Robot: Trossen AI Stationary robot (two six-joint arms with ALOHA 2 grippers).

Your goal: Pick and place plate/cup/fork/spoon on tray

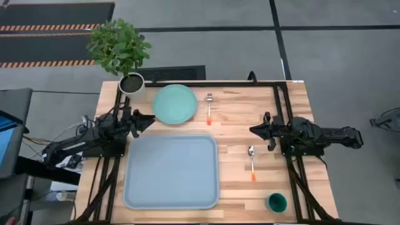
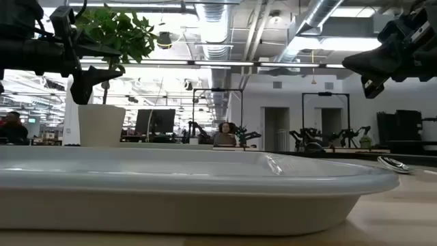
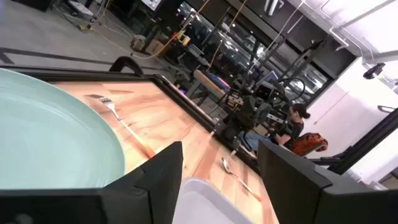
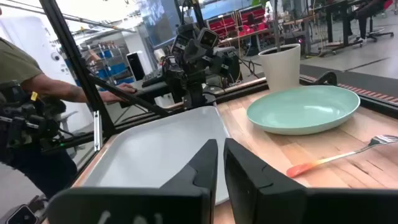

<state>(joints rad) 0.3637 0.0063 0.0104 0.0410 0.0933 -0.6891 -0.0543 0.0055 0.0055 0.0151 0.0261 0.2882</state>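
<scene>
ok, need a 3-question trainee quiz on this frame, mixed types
1. True or false: the tray holds nothing yet.
2. Which item lies nearest the right end effector? A) cup B) spoon C) plate
3. Fill in: the fork lies just beside the ____.

Key:
1. True. Plate, fork, spoon and cup all sit on the table.
2. B.
3. Plate. The left end effector, fingers apart, waits by its other side.

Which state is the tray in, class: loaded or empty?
Empty: the tray holds nothing; the plate, fork, spoon and cup lie outside it.
</scene>
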